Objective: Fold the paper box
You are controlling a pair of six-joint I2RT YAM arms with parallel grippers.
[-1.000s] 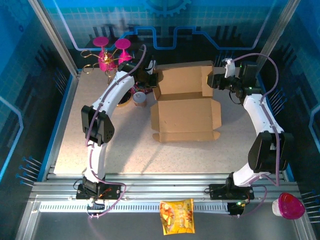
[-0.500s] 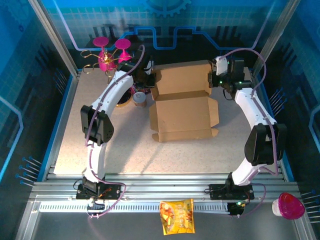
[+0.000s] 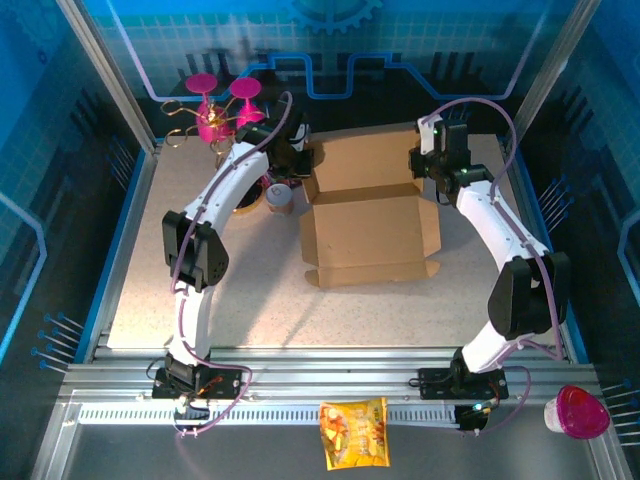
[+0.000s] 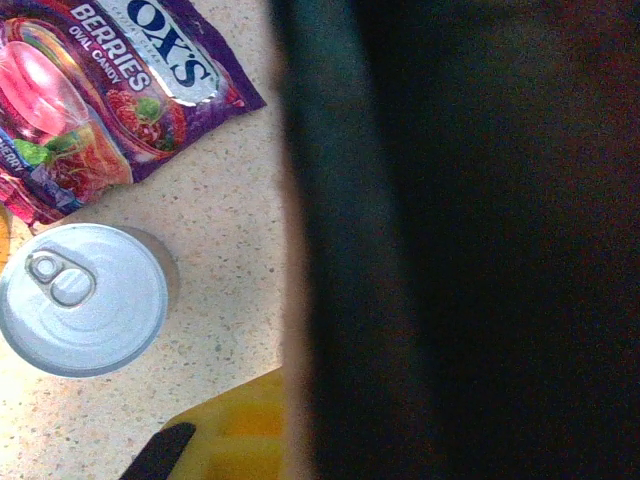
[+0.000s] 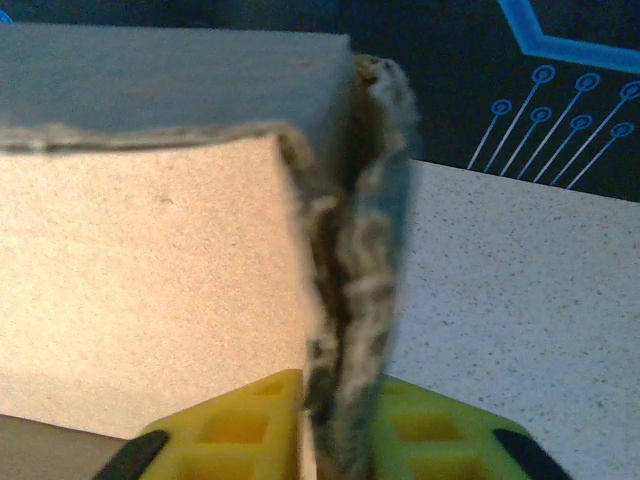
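Swung inward, right end effector (image 5: 340, 440) clamps rear flap of paper box (image 3: 370, 235).

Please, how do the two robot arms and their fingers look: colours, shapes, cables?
The left arm and right arm have white rounded links with black joints. A thin lilac cable loops along each. The fingers are yellow plastic with square recesses.

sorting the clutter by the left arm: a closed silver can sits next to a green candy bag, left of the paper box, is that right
Not quite: the candy bag is purple, not green, as the left wrist view shows. The rest holds: it lies next to the closed silver can, left of the paper box.
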